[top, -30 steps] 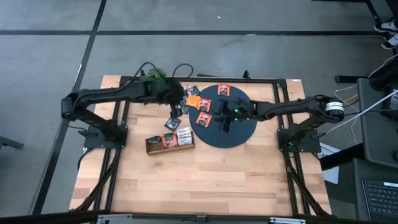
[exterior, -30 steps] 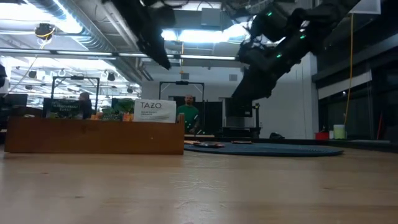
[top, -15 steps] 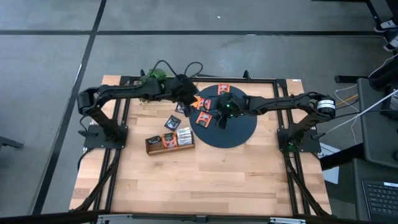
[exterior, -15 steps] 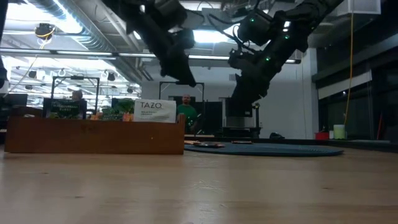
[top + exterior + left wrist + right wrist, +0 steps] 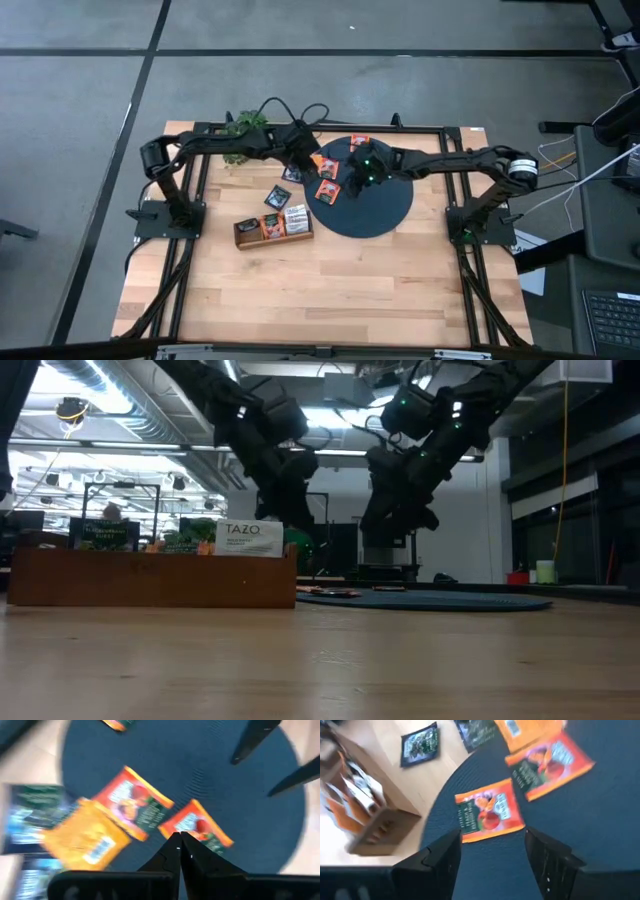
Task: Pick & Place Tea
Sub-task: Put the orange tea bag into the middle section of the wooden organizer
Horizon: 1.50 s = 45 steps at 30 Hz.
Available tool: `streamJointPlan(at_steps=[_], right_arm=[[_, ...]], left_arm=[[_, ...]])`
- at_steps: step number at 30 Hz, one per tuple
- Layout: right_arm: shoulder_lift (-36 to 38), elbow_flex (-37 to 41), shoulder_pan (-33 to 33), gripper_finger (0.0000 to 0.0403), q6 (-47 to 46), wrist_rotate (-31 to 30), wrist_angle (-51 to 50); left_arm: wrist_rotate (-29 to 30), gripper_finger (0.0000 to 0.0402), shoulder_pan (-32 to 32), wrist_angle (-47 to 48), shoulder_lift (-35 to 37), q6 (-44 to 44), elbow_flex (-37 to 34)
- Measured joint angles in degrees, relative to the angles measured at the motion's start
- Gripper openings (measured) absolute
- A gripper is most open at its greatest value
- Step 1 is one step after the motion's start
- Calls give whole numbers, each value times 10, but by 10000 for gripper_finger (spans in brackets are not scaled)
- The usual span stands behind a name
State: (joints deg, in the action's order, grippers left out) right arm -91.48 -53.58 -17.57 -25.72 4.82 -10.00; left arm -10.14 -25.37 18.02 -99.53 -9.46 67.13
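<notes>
On the dark ribbed disc (image 5: 375,205), round and mat-like, you have flat square sachets (image 5: 489,816) of glossy orange-red foil with green print. More lie on the pale wood table (image 5: 330,270), dark blue ones, and some stand in the wooden tray (image 5: 272,226). Your right gripper (image 5: 492,845) hangs over a disc sachet, fingers apart. Your left gripper (image 5: 179,845), pinched together and empty, hovers beside another.
</notes>
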Motion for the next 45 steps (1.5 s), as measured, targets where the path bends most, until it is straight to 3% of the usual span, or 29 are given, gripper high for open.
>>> streamJointPlan(at_steps=[4,10,24,45], right_arm=[[-18,0,-10,217,-79,50,8],[-60,0,-11,217,-115,69,34],[-105,0,-36,217,-116,62,67],[-112,0,-47,217,-118,63,91]], left_arm=[[-35,3,3,-1,-17,-8,0],[-54,3,22,-2,-39,36,0],[-45,3,49,-7,-102,136,0],[-14,3,55,-22,-143,152,2]])
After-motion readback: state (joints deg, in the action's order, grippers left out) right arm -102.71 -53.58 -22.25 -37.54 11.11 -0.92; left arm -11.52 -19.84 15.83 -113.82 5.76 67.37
